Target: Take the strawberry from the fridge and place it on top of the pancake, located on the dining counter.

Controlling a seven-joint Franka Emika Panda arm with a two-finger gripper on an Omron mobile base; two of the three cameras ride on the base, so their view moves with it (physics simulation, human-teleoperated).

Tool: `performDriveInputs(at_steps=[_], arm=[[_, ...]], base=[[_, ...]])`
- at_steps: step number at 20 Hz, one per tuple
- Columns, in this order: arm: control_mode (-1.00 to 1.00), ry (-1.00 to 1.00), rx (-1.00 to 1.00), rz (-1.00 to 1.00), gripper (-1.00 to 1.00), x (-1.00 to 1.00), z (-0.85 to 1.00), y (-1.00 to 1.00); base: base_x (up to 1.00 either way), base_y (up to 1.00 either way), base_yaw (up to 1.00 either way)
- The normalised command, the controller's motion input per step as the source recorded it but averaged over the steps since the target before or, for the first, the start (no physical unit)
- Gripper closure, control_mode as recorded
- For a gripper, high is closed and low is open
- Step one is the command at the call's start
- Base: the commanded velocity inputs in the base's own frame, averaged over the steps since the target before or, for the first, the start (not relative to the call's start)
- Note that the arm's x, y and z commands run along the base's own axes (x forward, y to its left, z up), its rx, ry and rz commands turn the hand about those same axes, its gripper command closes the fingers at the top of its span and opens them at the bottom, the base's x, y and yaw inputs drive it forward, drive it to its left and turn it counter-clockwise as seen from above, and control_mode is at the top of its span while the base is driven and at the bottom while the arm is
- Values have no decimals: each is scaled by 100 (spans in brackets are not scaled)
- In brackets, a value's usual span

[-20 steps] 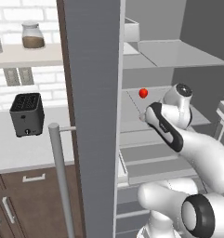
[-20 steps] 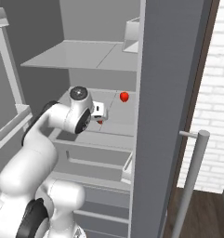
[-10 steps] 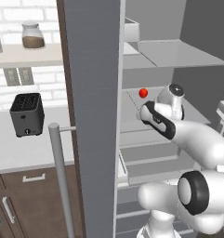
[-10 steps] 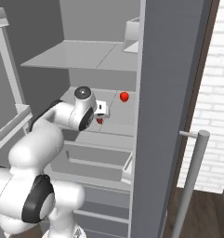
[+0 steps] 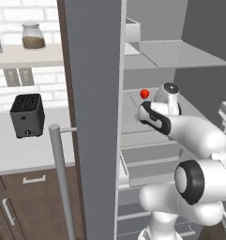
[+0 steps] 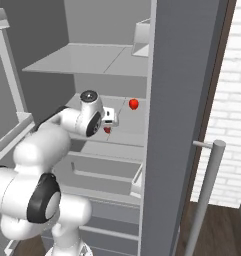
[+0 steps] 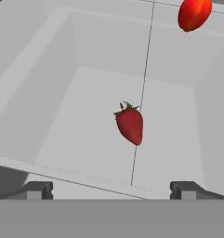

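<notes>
1. My two-finger gripper (image 7: 111,188) was wide open and held nothing; its two small dark tips stood far apart.
2. The small dark red strawberry with the green leafy top (image 7: 129,124) lay on the pale shelf inside the tall grey fridge (image 5: 93,93). It sat just ahead of my gripper, in line with the gap between the tips, and nothing touched it.
3. I think the task had only just started. The fridge door was already open and my hand was inside, near the strawberry. I had not picked it up yet.
4. I still had to close on the strawberry, lift it out, go to the dining counter and set the strawberry on the pancake.
5. A second, brighter red rounded fruit (image 5: 144,93) sat on the same shelf, farther back than the strawberry. I judged I had to be careful not to grab that one.
6. The shelf was open on both sides of the strawberry, so I had room to move.
7. Outside the fridge, beside its open door, were a black toaster (image 5: 26,115) on the wall counter and a glass jar of brown stuff (image 5: 31,36) on a shelf above.
</notes>
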Motion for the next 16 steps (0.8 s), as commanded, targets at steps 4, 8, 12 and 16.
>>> performDriveInputs(at_steps=[4,8,12,16], arm=[[-100,4,0,1,-100,32,-14,-7],[-100,0,0,3,-100,32,-14,-11],[-100,0,0,2,-100,35,-26,-2],[-100,0,0,0,-100,38,-26,0]], base=[[0,0,0],[0,0,0],[0,0,0],[0,0,0]])
